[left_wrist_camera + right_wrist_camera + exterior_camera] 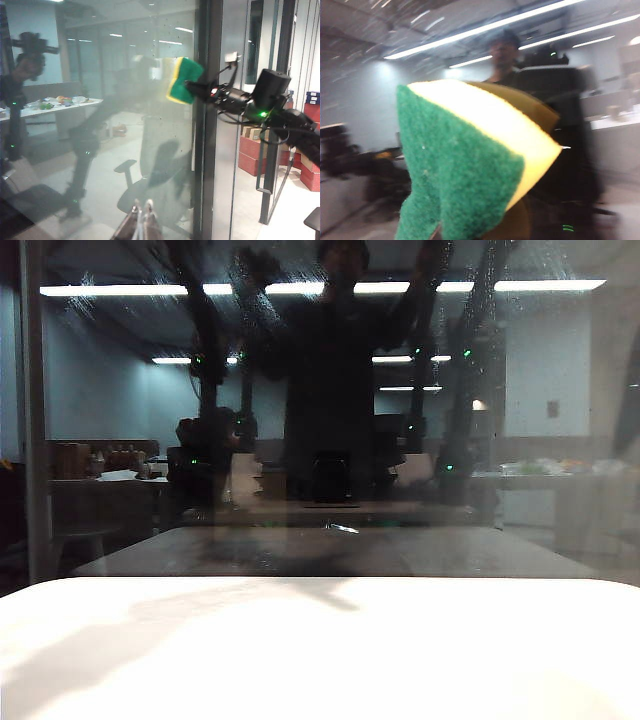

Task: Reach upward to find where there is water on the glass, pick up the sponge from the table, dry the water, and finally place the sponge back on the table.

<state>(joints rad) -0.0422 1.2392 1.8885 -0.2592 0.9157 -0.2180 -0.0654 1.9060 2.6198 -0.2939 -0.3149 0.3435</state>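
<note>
The sponge [182, 80], yellow foam with a green scouring layer, is held up high against the glass [100, 125], beside the dark vertical frame bar [207, 150]. My right gripper [194, 89] is shut on it. In the right wrist view the sponge [470, 165] fills the middle and hides the fingers, and its dim mirror image lies right behind it in the glass [360, 100]. My left gripper [142, 209] points at the pane lower down, fingertips together with nothing between them. The white table [320, 650] lies below, and in the exterior view the arms show only as dark reflections.
Fine water streaks and droplets [100, 290] speckle the top of the glass [320, 440], with more at the upper left. A second frame bar [35, 440] stands at the far left. Behind the pane are brown tables, an office chair [150, 185] and red boxes [255, 150].
</note>
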